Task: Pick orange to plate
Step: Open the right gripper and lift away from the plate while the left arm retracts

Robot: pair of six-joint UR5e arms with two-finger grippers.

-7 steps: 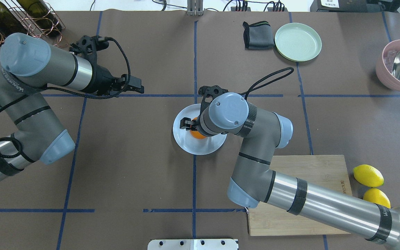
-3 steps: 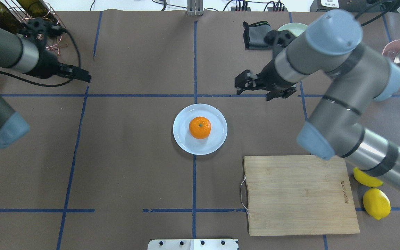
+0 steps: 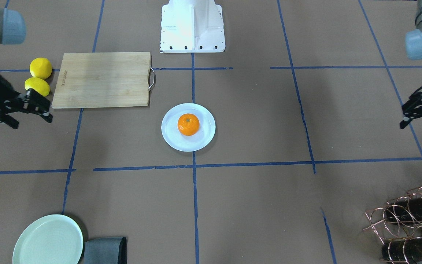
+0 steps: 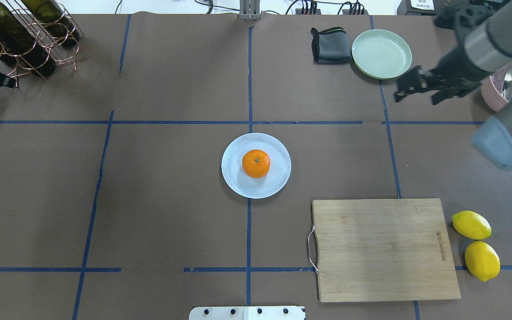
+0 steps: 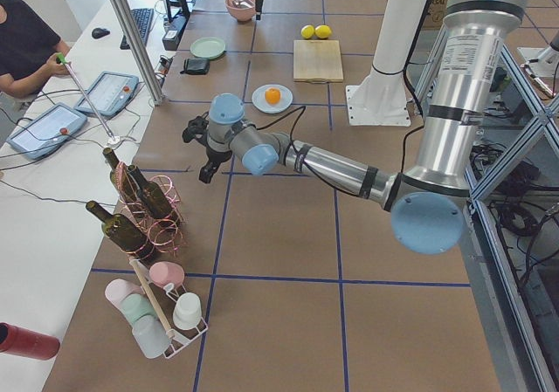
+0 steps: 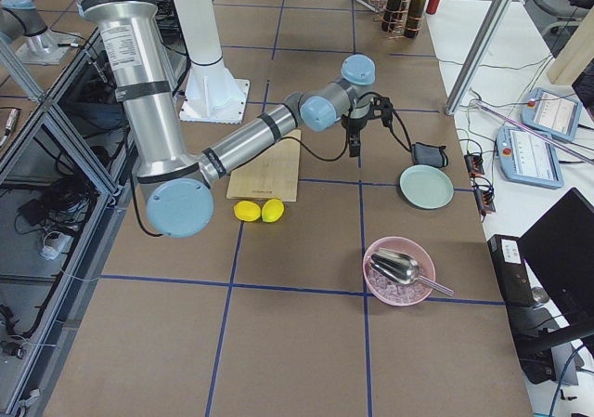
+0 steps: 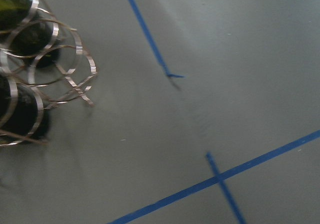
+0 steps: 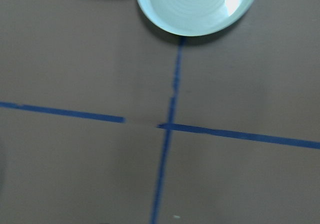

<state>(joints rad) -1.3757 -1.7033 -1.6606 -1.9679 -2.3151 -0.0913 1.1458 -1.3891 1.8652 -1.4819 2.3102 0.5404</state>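
Note:
The orange (image 4: pixel 256 163) rests in the middle of the white plate (image 4: pixel 234 180) at the table's centre, with nothing touching it; the front-facing view also shows the orange (image 3: pixel 188 124) on the plate (image 3: pixel 170 137). My right gripper (image 4: pixel 405 86) hangs open and empty far off to the back right, beside the mint-green plate. Over at the table's left edge near the wine rack, my left gripper (image 3: pixel 419 130) is open and empty too. Neither wrist view shows fingers, the orange or the white plate.
A mint-green plate (image 4: pixel 381 53) and a grey cloth (image 4: pixel 330 45) lie at the back right. A pink bowl with a metal scoop (image 6: pixel 399 270) stands at the right edge. A wooden cutting board (image 4: pixel 385 249) and two lemons (image 4: pixel 471 225) lie front right. A wine rack (image 4: pixel 25 31) fills the back left corner.
The right gripper, around the orange on the plate a second ago, has let go and pulled back to the back right. The left arm has withdrawn to the left edge. The orange stayed put.

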